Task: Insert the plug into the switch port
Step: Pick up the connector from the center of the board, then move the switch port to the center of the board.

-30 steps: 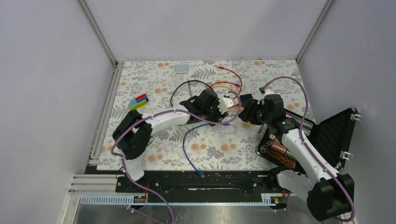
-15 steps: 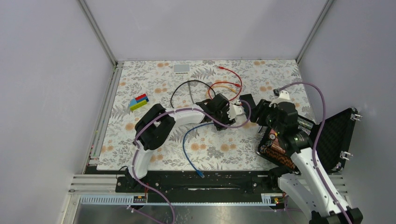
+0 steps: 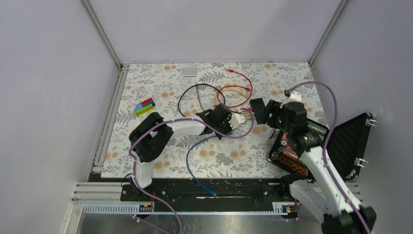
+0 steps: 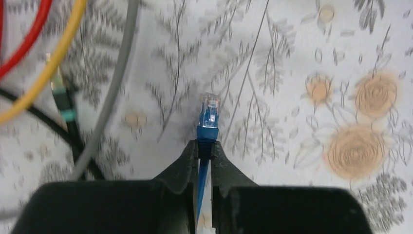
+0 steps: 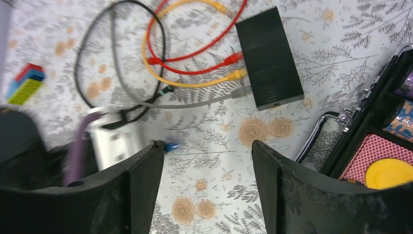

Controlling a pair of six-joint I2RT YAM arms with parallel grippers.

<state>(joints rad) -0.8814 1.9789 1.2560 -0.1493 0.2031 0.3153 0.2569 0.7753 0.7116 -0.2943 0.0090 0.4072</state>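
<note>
— Left pincer (image 3: 234, 120), top view?
— At the middle of the table (image 3: 160, 83), near the right pincer (image 3: 272, 118).
— Left wrist?
— Clamped on the blue plug (image 4: 209, 109), just behind its clear tip.
— Right wrist?
— Jaws wide, nothing held; the switch (image 5: 268, 58) lies ahead, with cables (image 5: 233, 57) in its side.

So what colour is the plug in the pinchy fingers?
Blue plug with a clear tip, clearest in the left wrist view.
</note>
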